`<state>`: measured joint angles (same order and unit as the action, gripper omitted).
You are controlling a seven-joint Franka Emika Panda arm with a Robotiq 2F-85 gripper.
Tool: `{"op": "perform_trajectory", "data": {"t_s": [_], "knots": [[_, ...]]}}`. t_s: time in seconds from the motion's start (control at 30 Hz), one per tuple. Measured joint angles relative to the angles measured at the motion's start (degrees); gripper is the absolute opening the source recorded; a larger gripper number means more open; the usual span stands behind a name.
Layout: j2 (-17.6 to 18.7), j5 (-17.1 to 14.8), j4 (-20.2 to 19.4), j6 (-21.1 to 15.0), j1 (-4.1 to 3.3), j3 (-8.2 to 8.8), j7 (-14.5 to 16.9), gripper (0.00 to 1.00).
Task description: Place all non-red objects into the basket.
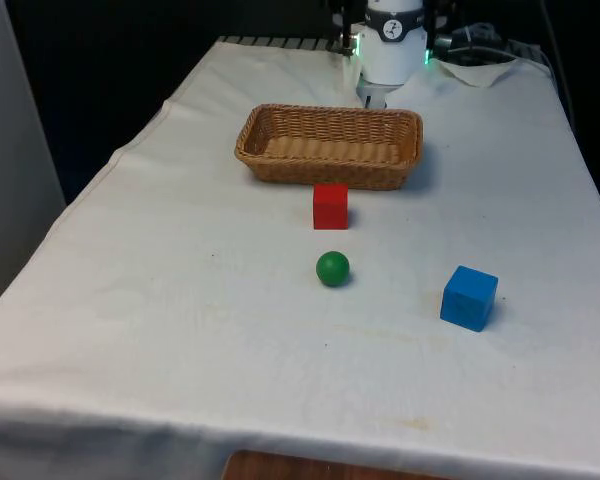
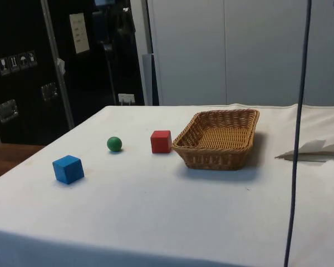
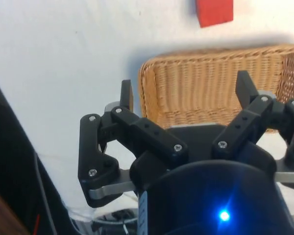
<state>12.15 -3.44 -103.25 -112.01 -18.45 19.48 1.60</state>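
The tool (image 3: 186, 95) hung with its fingers spread apart, gripping nothing, above the empty basket (image 1: 329, 146) in the front view's upper middle. Below it lay the red cube (image 1: 330, 206), green ball (image 1: 332, 268) and, lower right, blue cube (image 1: 469, 297), loose on the counter (image 1: 160, 330), awaiting pickup.

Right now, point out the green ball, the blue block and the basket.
green ball (image 1: 332, 268): front view, its middle.
blue block (image 1: 469, 297): front view, centre of the block.
basket (image 2: 234, 156): side view, near woven wall.

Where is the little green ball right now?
The green ball sits on the white cloth, just in front of the red cube and left of the blue cube in the front view.
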Motion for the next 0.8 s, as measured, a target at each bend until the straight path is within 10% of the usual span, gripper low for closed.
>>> {"op": "perform_trajectory", "data": {"t_s": [0.8], "knots": [[12.89, -2.81, 3.9, -11.86, 0.86, 2.18, 1.15, 1.0]]}}
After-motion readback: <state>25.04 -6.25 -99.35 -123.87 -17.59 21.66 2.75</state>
